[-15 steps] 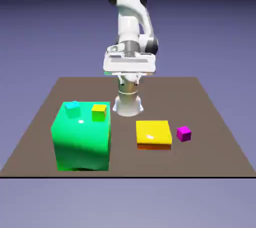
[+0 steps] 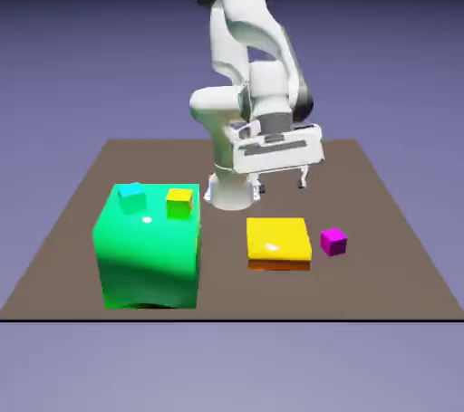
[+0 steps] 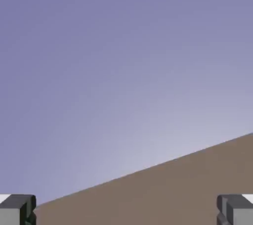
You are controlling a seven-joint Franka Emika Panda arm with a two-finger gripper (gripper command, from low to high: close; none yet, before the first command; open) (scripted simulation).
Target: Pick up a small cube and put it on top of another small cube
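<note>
Gripper [image 2: 280, 184] spread wide and empty, seemingly above the table [image 2: 381, 247], behind yellow block [image 2: 279, 238] and magenta cube [image 2: 333, 241].

We see our white arm [image 2: 246, 48] rise from its base, fold at the elbow and bend down toward the exterior view's right. The wrist carries the broad white hand tilted slightly, and our gripper [image 2: 280, 184] hangs in the air with its two fingers spread wide, nothing between them. In the hand view the grey fingertips [image 3: 18, 209] sit at opposite bottom corners.
</note>
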